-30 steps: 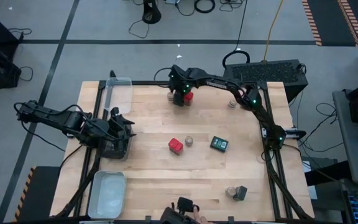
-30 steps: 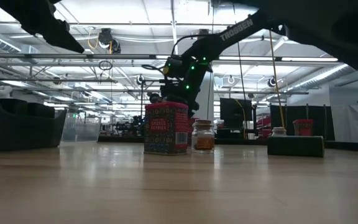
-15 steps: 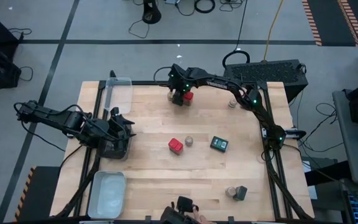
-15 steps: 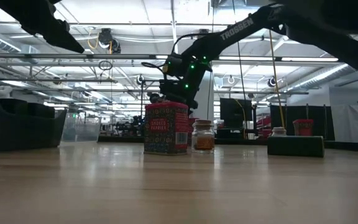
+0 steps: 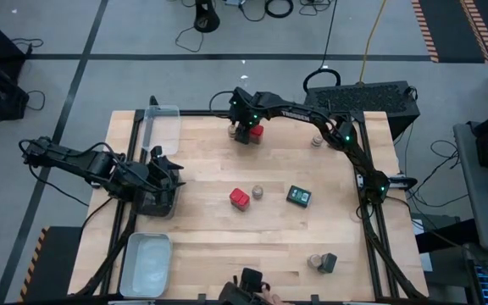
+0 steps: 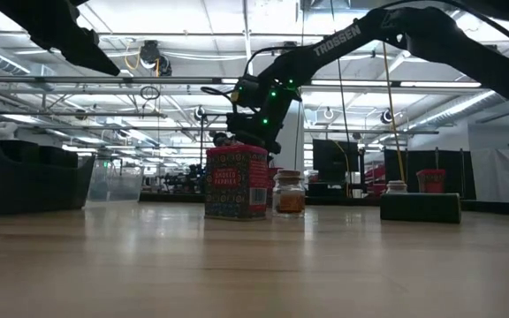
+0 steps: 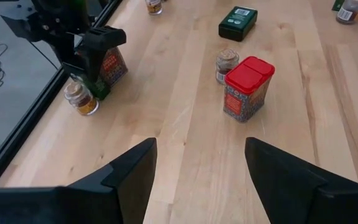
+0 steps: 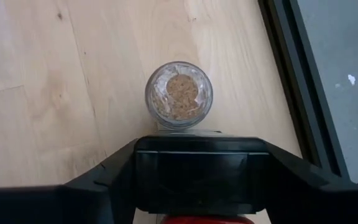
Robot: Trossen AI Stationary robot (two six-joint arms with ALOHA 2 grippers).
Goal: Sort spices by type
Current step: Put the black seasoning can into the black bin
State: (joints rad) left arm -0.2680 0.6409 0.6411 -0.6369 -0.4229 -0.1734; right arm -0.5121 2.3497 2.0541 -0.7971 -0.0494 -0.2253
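Now your right gripper (image 5: 244, 132) sits over a dark tin (image 8: 201, 174) at the table's far edge; whether it grips yet, you cannot tell.
Risk: a skewed squeeze probably knocks the jar (image 8: 178, 94) or red tin (image 5: 257, 130) just beside. Only the right wrist view shows the dark tin; the high view hides it. Your left gripper (image 7: 199, 149) waits at the left side, fingers apart, empty.

The middle of the light wooden table (image 5: 210, 229) is blocked by a red boxy tin (image 5: 240, 198), a round tan-lidded jar (image 5: 258, 193) just beside it, and a dark green flat tin (image 5: 299, 196). Bare wood lies around them.
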